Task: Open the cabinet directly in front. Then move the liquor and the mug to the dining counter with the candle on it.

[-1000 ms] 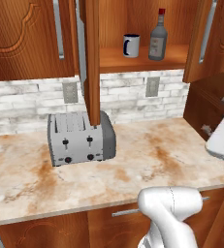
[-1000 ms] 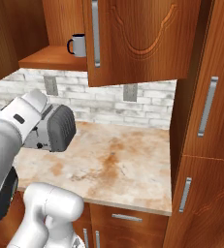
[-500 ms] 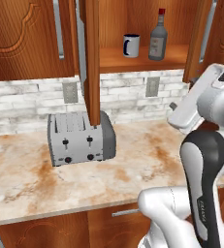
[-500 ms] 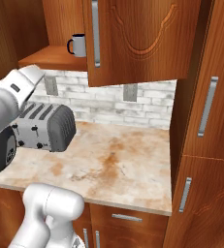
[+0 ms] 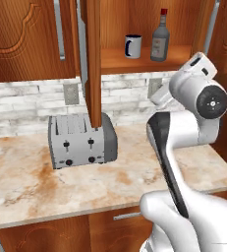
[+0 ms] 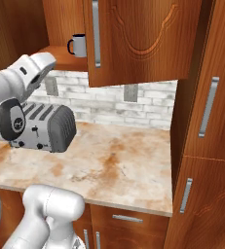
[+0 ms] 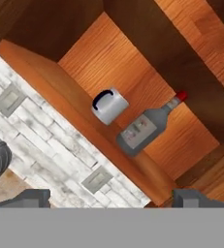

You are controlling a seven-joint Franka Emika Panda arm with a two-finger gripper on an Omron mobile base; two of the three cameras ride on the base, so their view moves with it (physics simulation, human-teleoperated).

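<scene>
The liquor [image 5: 160, 37] stands just beside the mug [image 5: 132, 46] on the cabinet [image 5: 134, 59] shelf. The fingers [image 7: 111, 196], spread wide and empty, could clip the mug while reaching and topple either.

shelf: mug [image 5: 132, 46] left of liquor [image 5: 160, 36], both inside cabinet [image 5: 134, 61]
tabletop [image 5: 46, 187]: toaster [image 5: 80, 141] below cabinet, against wall

Cabinet [image 5: 134, 61] shelf with mug [image 5: 132, 46], liquor [image 5: 160, 36].
</scene>
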